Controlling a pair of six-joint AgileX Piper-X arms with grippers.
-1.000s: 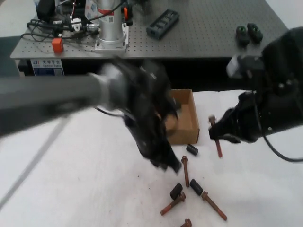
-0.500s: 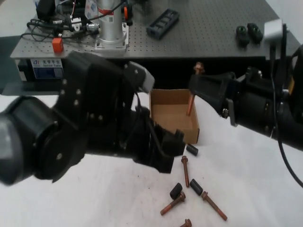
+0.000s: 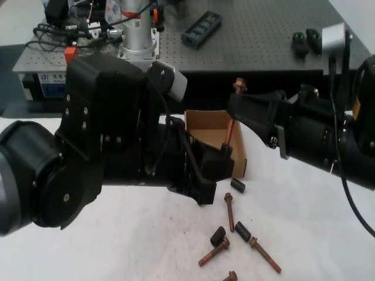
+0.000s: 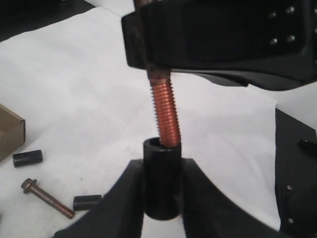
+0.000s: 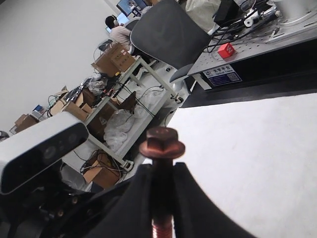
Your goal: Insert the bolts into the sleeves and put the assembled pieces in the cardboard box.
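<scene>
bolt [image 4: 166, 116] in sleeve [image 4: 162, 183] | apparently above cardboard box [image 3: 206, 130] | loose bolts [image 3: 229, 212] before it

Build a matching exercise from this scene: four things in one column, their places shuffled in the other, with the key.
1. sleeve
2. raised bolt
3. cardboard box
4. red block

A. on the perforated bench at the back
B. in the right gripper
C. on the white cloth
D. in the left gripper

Pairs: 1-D, 2-B, 3-C, 4-A
</scene>
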